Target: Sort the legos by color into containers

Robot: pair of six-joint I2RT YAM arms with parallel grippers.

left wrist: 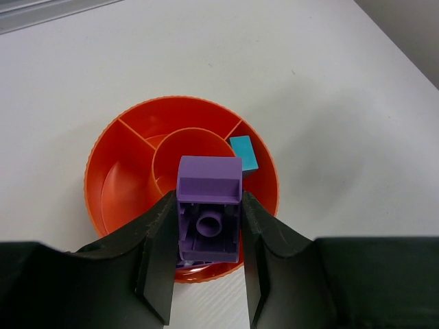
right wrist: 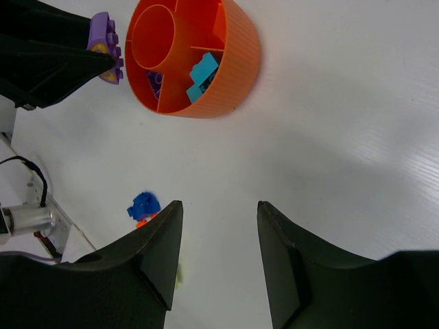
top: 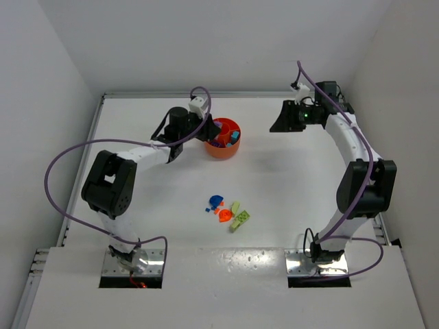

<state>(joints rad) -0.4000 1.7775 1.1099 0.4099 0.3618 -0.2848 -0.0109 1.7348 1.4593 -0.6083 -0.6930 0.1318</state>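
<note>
Step in hand: placing. Left gripper (left wrist: 208,205) clamped on purple brick (left wrist: 209,181), poised over orange tray (left wrist: 123,195), 6 o'clock wedge; purple pieces (right wrist: 153,83) apparently lie below, mostly hidden. Next: release there. Right gripper (right wrist: 219,212) jaws apart, empty. Loose legos (top: 228,212) at tray's 6 o'clock.

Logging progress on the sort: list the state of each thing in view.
left gripper: shut on purple brick, at the tray rim.
right gripper: open, empty.
purple brick: held, not yet dropped.
tray: upright; central cup empty.
teal brick: lying in a wedge section.
loose legos: unsorted on the table.
</note>
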